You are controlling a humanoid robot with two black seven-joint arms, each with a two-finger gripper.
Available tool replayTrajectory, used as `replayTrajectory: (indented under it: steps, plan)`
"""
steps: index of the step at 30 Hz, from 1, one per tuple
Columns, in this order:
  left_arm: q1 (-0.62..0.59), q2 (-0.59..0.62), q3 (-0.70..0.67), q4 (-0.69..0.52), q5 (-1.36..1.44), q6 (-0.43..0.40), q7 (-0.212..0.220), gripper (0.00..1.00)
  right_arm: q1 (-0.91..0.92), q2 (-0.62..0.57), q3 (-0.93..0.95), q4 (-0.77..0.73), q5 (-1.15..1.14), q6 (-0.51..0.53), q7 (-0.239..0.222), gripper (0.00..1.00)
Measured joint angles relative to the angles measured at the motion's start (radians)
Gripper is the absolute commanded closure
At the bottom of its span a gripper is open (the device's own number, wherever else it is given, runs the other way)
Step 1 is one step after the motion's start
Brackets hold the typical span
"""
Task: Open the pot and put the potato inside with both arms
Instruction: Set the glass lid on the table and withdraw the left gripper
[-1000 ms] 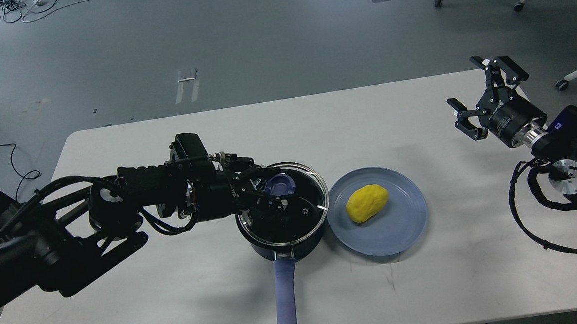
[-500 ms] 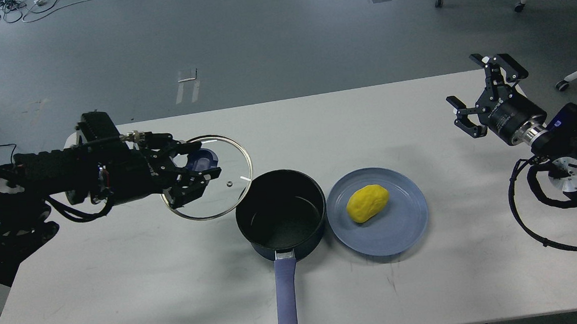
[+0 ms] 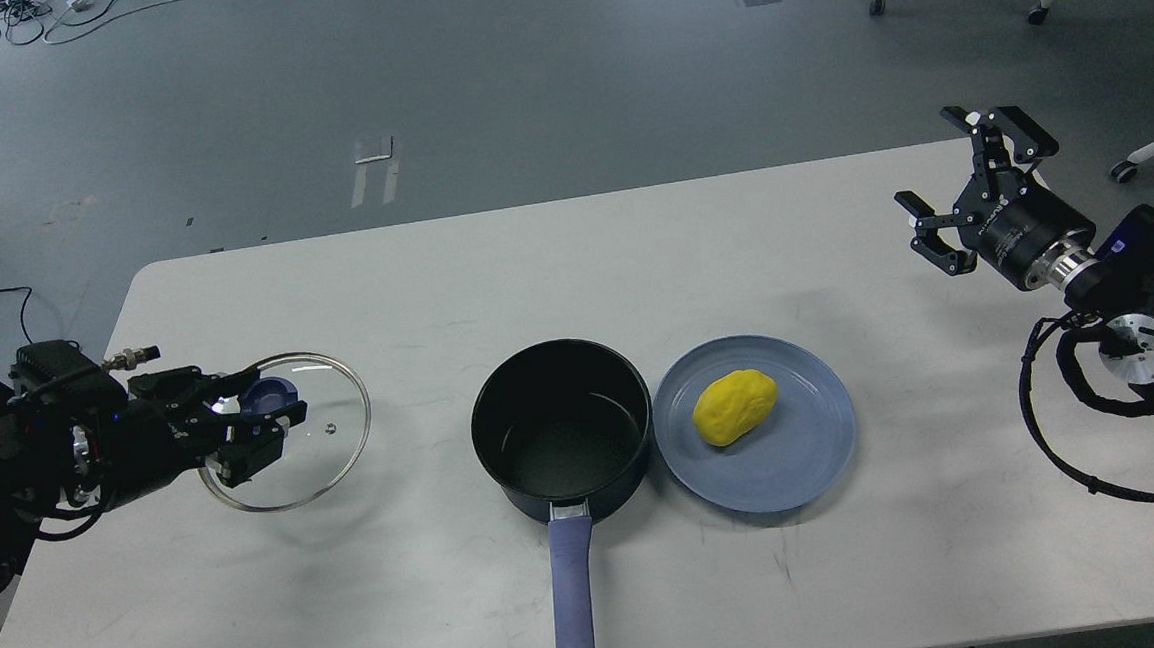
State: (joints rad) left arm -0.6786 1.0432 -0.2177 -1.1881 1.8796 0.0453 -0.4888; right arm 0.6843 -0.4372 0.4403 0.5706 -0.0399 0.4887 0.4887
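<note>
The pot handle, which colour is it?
Blue-purple; the pot handle shows clearly in the head view, pointing toward the camera.

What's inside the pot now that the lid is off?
Nothing: the pot shows only its bare black inside. The potato sits on the plate beside it. The left gripper holds the lid by its knob. The near inner wall is hidden by the rim.

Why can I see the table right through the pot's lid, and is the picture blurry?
Head view: the lid is clear glass with a small glint, held by the left gripper around its blue knob; soft shadows lie under the pot and plate; everything looks sharp.
</note>
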Motion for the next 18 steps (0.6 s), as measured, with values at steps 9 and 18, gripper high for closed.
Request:
replayTrajectory:
  steps: [9, 18]
  plan:
    - [0.075, -0.029, 0.0, 0.087, -0.027, 0.04, 0.0, 0.27, -0.002, 0.001, 0.0, 0.0, 0.0, 0.0, 0.0, 0.0]
    - [0.083, -0.052, 0.0, 0.108, -0.028, 0.045, 0.0, 0.08, 0.001, 0.001, 0.0, 0.0, 0.0, 0.0, 0.0, 0.0]
